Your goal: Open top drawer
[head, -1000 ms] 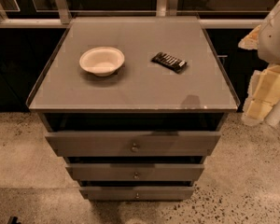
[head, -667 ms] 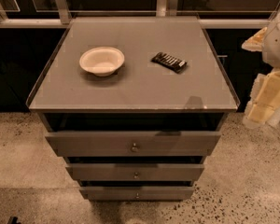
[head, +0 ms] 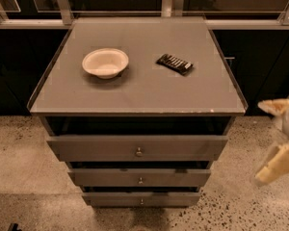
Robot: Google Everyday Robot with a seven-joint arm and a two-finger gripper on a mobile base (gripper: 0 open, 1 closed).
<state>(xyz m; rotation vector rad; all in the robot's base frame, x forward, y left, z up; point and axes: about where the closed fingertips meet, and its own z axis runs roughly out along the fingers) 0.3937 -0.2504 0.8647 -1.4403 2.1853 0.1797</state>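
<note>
**Counter** (head: pixel 149 97): grey flat top with a raised lip, seen from the front and above, standing on a speckled floor (head: pixel 19 148).

**Top drawer** (head: pixel 91 148): widest and tallest of three grey fronts, directly under the counter's front edge. It has one small round metal knob (head: pixel 138 152) at its centre. A dark gap shows between its upper edge and the counter's front edge. The inside is in shadow and cannot be made out.

**Middle drawer** (head: pixel 101 178) and **bottom drawer** (head: pixel 111 199): narrower, shallower fronts stacked below, each with a centre knob.

**Bowl** (head: pixel 105 62): pale, round and upright, on the counter towards the rear left corner.

**Snack bar** (head: pixel 174 64): dark wrapper lying flat, right of the bowl and well apart from it, nearer the rear edge than the front.

**Gripper** (head: pixel 262 141): off the counter's front right corner, out over the floor, slightly higher than the counter top and well clear of the top drawer's knob. Pale fingers (head: pixel 274 106) show one above the other. The jaws are released, spread apart, with nothing between them.
</note>
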